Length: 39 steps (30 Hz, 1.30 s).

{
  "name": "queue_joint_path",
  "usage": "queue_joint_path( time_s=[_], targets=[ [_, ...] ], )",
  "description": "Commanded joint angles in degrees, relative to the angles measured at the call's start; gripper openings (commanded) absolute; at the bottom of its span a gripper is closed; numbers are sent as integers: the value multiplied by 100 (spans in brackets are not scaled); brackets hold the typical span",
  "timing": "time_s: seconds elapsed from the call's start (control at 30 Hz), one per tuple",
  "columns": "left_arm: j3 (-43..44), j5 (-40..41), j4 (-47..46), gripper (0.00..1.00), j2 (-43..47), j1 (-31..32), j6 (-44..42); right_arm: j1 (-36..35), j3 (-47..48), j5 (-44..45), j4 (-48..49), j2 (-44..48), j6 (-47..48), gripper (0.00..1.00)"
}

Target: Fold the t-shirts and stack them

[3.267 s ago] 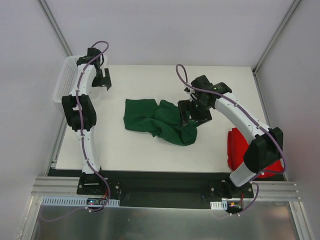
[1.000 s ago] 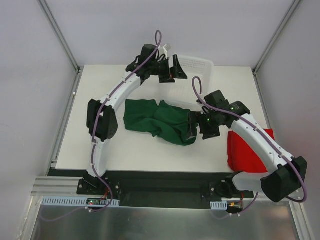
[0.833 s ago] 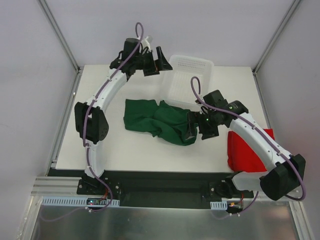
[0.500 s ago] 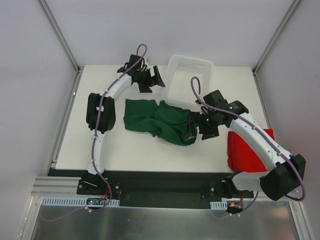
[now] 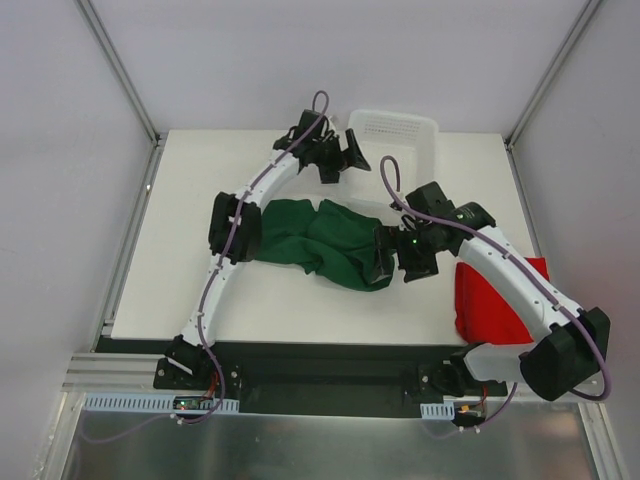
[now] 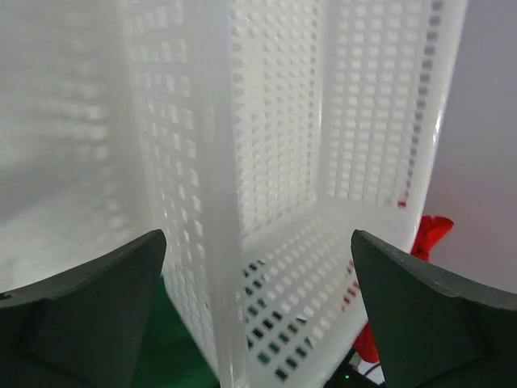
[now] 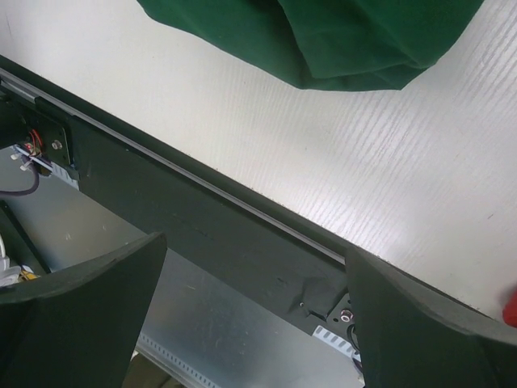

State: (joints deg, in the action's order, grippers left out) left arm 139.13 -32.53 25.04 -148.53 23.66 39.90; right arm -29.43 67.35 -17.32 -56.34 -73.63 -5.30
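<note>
A crumpled green t-shirt (image 5: 318, 238) lies mid-table and shows at the top of the right wrist view (image 7: 339, 40). At the right edge rests a folded red t-shirt (image 5: 492, 298). My left gripper (image 5: 345, 155) is at the left side of the white mesh basket (image 5: 398, 135). Its jaws are wide open, and a basket wall (image 6: 218, 202) stands between them without being clamped. My right gripper (image 5: 385, 258) hovers open by the green shirt's right end, with nothing between its fingers (image 7: 89, 283).
The basket stands at the back of the table, right of centre. The table's front edge and the black base rail (image 7: 210, 234) lie below the right gripper. Grey walls close in the table on three sides.
The left gripper swung away from the basket and came back to its left side. The basket shifted to the right. The right arm held still.
</note>
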Motion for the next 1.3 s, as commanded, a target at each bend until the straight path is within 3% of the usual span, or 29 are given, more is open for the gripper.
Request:
queue_joint_path(
  time_s=[0.0,0.13,0.27,0.37,0.4,0.47,0.53,0.67,0.83,1.03,1.27],
  targets=[
    [63,-429,-1268,99,95,683,992,7,-29,-166,79,-82,-15,96],
    [-114,-604,-2087,99,210,1017,1519,7,-169,-236,237,-143,-76,96],
    [-402,-711,-2249,99,455,1062,1319,-1,-257,-289,325,-187,-138,96],
    [-1841,-727,-2782,99,1306,703,1265,-10,-319,-211,378,-143,-156,96],
    [-2759,-754,-3081,99,1814,449,1344,-19,-319,-141,369,-143,-147,96],
    [-3643,-851,-4070,99,2308,123,1695,-19,-311,62,378,-178,-121,96],
    [-4515,-1027,-4340,99,2907,-289,1741,-19,-179,219,325,-318,-16,96],
    [-5236,-1263,-3561,99,3697,-766,1091,-1,435,676,167,-705,309,96],
    [-6484,-1676,-3506,99,4621,-1100,818,113,1533,2027,-88,-1382,767,96],
    [-7970,-1897,-3488,99,5974,-1381,791,560,1913,3391,307,-2024,1206,96],
    [-8858,-2081,-3383,99,7100,-1426,949,912,2282,3639,966,-2876,1444,96]
  ],
)
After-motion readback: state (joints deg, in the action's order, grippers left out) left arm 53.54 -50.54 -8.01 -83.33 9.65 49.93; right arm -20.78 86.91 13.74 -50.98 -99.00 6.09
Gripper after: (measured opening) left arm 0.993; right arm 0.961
